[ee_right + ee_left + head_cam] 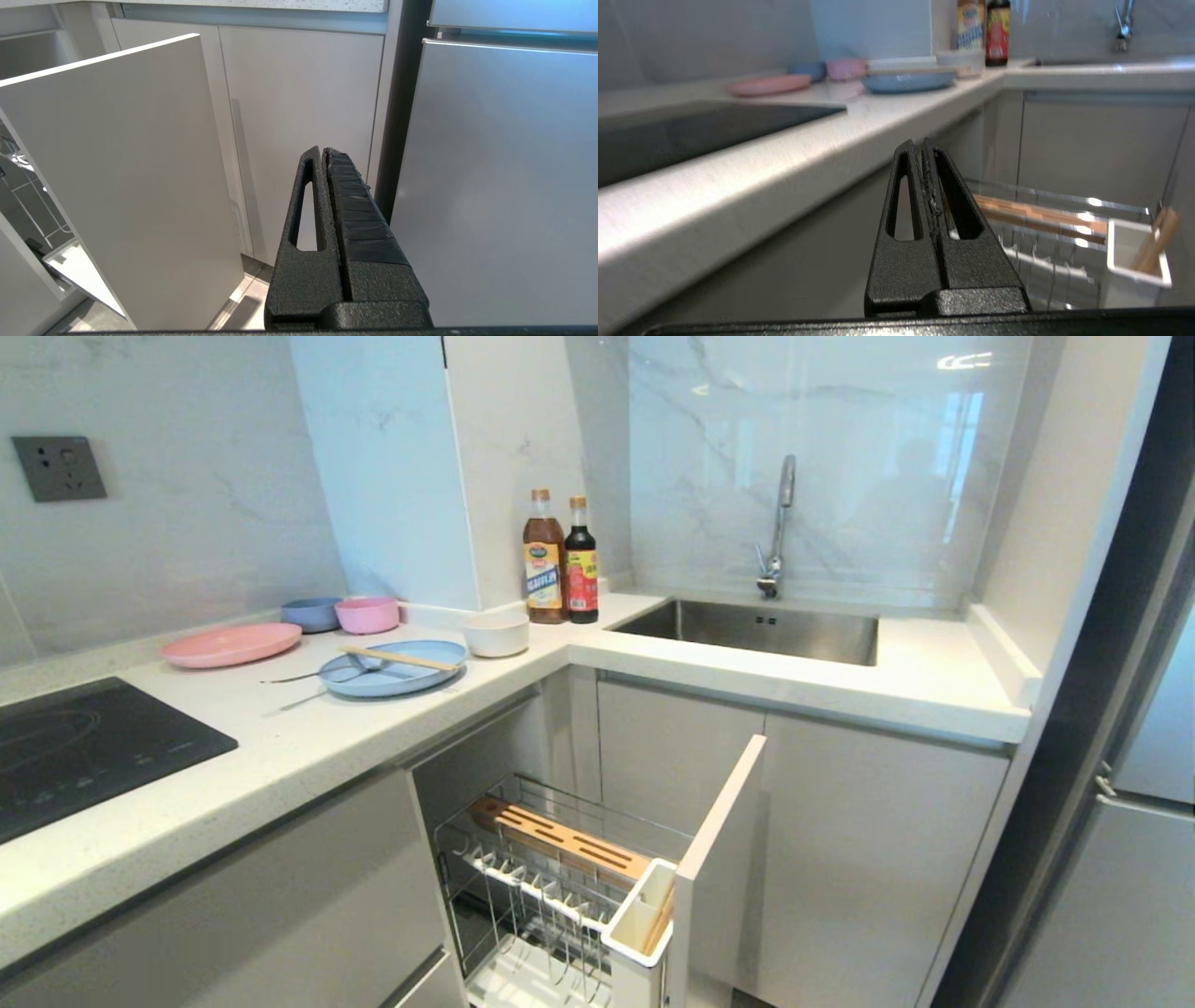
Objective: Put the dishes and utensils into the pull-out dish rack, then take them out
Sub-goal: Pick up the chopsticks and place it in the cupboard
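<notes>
The pale blue plate [392, 677] lies on the counter with light-wood chopsticks [397, 658] across it and a grey metal fork [308, 676] at its left rim. Beside it to the right stands the cream bowl [496, 634]. Below the counter the pull-out dish rack [523, 882] is drawn out, and its white utensil cup [638, 922] holds wooden sticks [661, 915]. Neither arm shows in the head view. My left gripper [923, 144] is shut and empty, below the counter edge and short of the rack [1045, 261]. My right gripper [322, 150] is shut and empty, facing cabinet doors.
A pink plate [231, 644] and small blue [311, 613] and pink [367, 614] bowls sit behind the blue plate. Two bottles [560, 560] stand in the corner, a sink [756, 627] to the right, a black hob [84, 747] at left. The rack's cabinet front [719, 859] juts out.
</notes>
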### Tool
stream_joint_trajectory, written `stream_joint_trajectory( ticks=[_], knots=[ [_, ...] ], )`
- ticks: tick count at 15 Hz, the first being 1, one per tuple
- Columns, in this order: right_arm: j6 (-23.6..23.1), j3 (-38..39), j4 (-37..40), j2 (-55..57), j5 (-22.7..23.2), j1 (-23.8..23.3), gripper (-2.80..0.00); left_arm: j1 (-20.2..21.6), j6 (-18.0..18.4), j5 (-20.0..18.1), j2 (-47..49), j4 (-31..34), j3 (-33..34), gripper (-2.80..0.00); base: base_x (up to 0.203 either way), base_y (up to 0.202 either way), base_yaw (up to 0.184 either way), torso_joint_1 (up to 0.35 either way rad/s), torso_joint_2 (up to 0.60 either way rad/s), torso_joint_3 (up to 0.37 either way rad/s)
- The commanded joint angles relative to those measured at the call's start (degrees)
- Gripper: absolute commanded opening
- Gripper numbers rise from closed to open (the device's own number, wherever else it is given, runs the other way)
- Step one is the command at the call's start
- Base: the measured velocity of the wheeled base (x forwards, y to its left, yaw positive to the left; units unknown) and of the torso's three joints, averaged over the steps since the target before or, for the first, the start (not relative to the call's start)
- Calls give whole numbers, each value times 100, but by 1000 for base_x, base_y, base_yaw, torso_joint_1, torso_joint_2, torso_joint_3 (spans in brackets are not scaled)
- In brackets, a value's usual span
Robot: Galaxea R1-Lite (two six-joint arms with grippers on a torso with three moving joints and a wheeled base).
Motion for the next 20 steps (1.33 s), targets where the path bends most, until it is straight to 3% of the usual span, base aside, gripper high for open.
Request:
stream_joint_trajectory(
  ticks=[1,2,5,6,9,20],
  knots=[
    [0,9,-1,2,1,0,-280,-22,-5,-5,-515,-24,507,-280,0,0,0,0,0,0],
    [0,9,-1,2,1,0,-280,-27,-56,-32,-536,8,643,-280,0,0,0,0,0,0],
    [0,9,-1,2,1,0,-280,-32,-323,-611,-547,765,590,-280,0,0,0,0,0,0],
    [0,9,-1,2,1,0,-280,-32,-580,-615,-548,923,536,-280,0,0,0,0,0,0],
    [0,9,-1,2,1,0,-280,-33,-732,-571,-549,866,548,-280,0,0,0,0,0,0],
    [0,9,-1,2,1,0,-280,-39,-746,-518,-549,866,548,-280,0,0,0,0,0,0]
  ],
)
